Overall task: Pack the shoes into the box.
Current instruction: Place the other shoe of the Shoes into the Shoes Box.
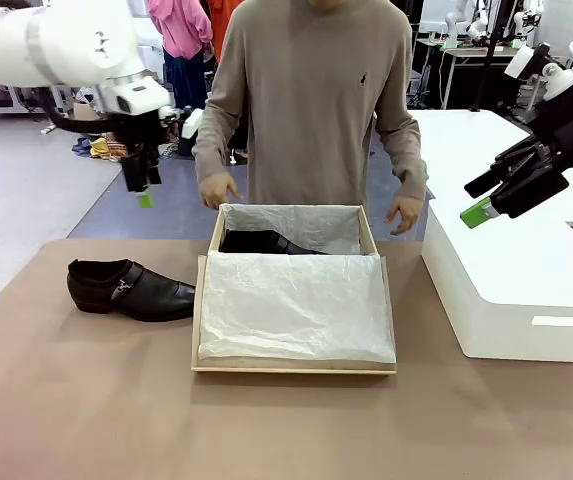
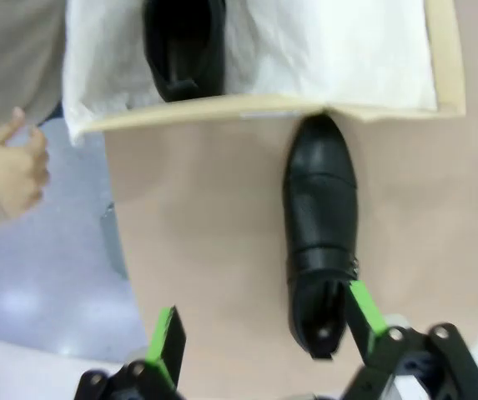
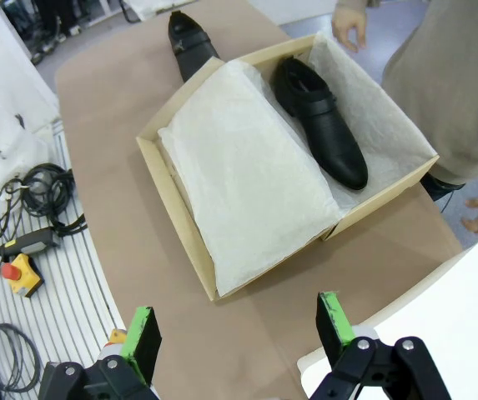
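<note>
On the brown tabletop (image 1: pixel 66 400), one glossy black leather dress shoe (image 1: pixel 131 290) lies at nine o'clock of the tan cardboard box (image 1: pixel 296 368), its mate (image 1: pixel 266 242) inside; I aim my open left gripper (image 1: pixel 142 192) over its instep, right gripper (image 1: pixel 478 198) open too.

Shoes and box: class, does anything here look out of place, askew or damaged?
One shoe lies on the table, left of the box, while its partner lies inside on the tissue paper. That separated pair is the only thing out of place; nothing looks spilled or damaged.
</note>
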You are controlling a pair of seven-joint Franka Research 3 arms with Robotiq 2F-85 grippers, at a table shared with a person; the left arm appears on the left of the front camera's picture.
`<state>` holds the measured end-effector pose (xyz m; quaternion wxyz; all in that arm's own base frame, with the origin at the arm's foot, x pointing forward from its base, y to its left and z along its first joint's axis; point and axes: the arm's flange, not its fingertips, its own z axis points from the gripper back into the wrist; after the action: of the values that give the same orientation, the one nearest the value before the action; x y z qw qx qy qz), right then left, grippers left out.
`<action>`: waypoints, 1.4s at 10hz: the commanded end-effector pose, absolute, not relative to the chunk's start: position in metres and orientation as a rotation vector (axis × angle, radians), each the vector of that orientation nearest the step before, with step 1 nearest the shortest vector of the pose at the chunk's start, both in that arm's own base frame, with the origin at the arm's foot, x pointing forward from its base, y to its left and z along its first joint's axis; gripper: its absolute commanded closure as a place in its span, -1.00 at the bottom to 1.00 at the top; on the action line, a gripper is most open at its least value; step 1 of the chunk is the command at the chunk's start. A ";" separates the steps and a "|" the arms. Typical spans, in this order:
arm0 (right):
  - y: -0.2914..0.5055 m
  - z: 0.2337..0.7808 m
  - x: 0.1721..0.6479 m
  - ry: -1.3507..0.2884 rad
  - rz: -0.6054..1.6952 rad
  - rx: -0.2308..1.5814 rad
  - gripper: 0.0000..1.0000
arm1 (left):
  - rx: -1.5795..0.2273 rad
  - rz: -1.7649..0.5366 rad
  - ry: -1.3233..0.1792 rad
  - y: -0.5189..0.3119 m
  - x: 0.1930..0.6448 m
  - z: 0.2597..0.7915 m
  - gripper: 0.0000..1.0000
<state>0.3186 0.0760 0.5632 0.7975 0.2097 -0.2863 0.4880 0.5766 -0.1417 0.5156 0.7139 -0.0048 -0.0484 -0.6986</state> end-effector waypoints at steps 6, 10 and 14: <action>0.077 0.564 0.320 -0.631 1.057 0.476 -1.00 | -0.013 -1.566 -0.093 -0.109 0.566 0.490 -1.00; 0.077 0.564 0.320 -0.631 1.057 0.476 -1.00 | -0.013 -1.566 -0.093 -0.109 0.566 0.490 -1.00; 0.077 0.564 0.320 -0.631 1.057 0.476 -1.00 | 0.044 -1.555 -0.096 -0.106 0.570 0.483 -1.00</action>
<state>0.3187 0.0760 0.5632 0.7975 0.2096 -0.2863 0.4880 0.5681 -0.1101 0.4870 0.7053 -0.0016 -0.0446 -0.7075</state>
